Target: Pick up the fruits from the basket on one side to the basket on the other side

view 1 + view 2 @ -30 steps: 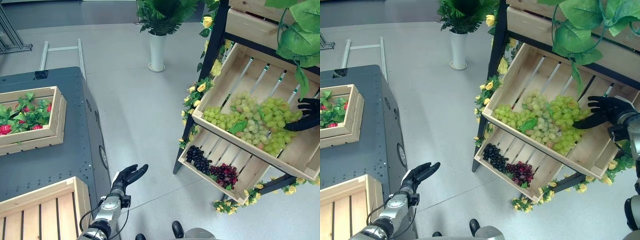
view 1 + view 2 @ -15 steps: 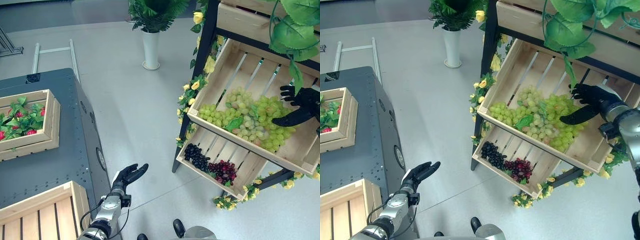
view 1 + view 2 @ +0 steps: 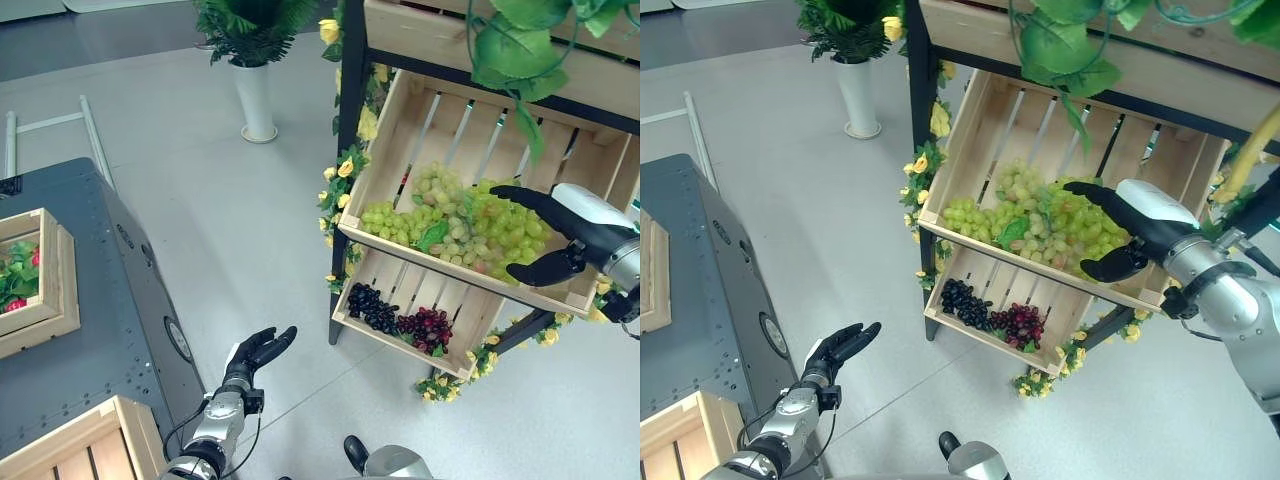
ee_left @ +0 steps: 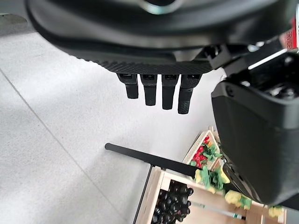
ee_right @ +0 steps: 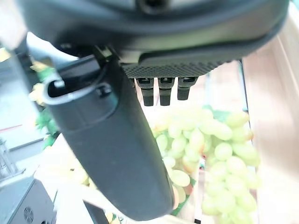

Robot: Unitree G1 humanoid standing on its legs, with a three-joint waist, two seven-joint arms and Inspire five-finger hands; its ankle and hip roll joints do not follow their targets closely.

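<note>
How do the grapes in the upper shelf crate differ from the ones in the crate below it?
The upper crate holds green grapes in a large heap spread along its front edge, with the open right hand over them. The lower crate holds dark purple-black grapes and dark red grapes, two small bunches side by side, with no hand near. Both are slatted wooden crates tilted forward on the same rack.
</note>
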